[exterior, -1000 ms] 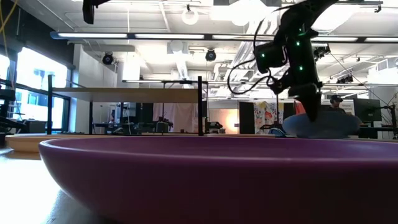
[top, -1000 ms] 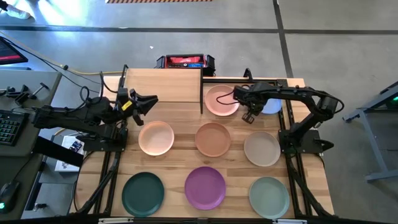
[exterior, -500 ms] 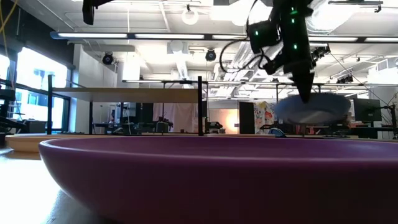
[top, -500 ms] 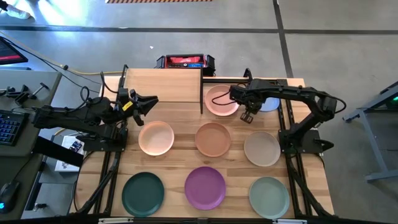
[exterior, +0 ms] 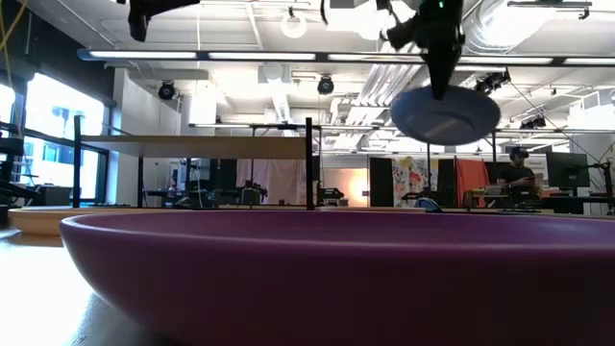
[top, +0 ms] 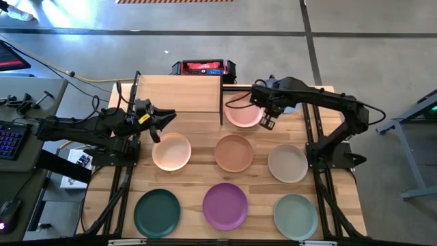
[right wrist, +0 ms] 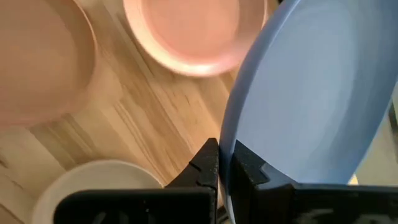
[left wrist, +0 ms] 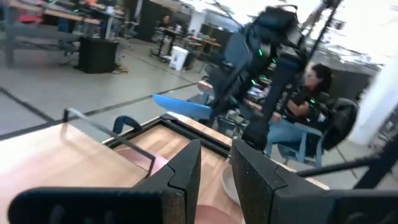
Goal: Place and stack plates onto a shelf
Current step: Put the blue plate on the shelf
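The blue plate (exterior: 445, 113) hung high over the worktop (top: 198, 142), pinched only at its rim, so a slight slip or swing on the way to the shelf (top: 179, 93) could have tipped it out or knocked it against the shelf's black posts. The right pincer (right wrist: 224, 163) was closed tight on that rim, toward one o'clock above the pink plate (top: 240, 117). The left pincer (top: 166, 118) waited at nine o'clock, its fingers parted and empty, beside the peach plate (top: 171, 151).
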Tool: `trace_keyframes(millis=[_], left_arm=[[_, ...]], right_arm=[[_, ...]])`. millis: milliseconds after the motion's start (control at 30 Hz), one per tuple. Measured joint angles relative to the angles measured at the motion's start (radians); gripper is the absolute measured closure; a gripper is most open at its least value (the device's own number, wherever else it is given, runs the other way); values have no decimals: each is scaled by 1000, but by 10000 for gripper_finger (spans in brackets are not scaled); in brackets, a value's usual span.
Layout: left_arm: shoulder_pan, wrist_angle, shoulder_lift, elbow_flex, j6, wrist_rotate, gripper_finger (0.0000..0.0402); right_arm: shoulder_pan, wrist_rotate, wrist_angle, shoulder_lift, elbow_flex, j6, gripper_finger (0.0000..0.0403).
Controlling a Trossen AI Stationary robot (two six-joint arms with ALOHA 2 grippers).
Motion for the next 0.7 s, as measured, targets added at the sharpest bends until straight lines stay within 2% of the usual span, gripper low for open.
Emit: trace_keyframes(millis=[167, 433, 700], left_arm=[[0, -2, 7, 0, 70, 53, 323], [0, 1, 24, 0, 180, 63, 323], [0, -4, 32, 0, 155, 63, 323]], right_arm=[[19, 13, -47, 0, 119, 17, 403], [37, 25, -72, 0, 265, -16, 403], [37, 25, -72, -1, 314, -17, 403]])
